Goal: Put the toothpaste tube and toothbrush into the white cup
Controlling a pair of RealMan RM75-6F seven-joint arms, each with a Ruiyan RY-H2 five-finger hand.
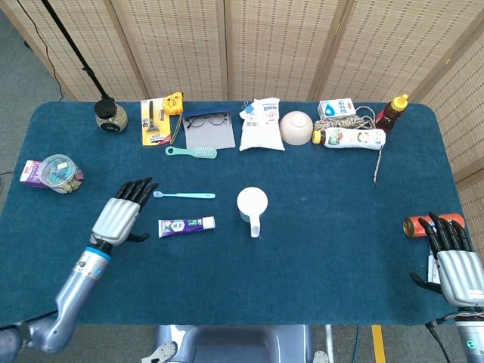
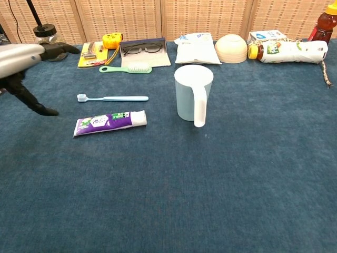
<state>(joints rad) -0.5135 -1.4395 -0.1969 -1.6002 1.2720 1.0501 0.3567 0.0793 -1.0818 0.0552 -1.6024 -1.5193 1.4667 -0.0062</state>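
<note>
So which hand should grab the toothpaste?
The left hand, probably: it hangs open just left of the purple-and-white toothpaste tube. The right hand sits at the table's far right edge, well beyond the white cup.

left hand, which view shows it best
The head view: the whole left hand shows from above, fingers spread, empty, just left of the toothbrush and toothpaste tube. The chest view catches only part of it at the left edge.

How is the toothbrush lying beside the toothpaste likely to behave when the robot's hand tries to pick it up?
The toothbrush looks thin and lies flat on the cloth, so fingers probably struggle to get under it. It seems light and stiff, and might slide or pivot if nudged. The left hand is open beside it.
</note>
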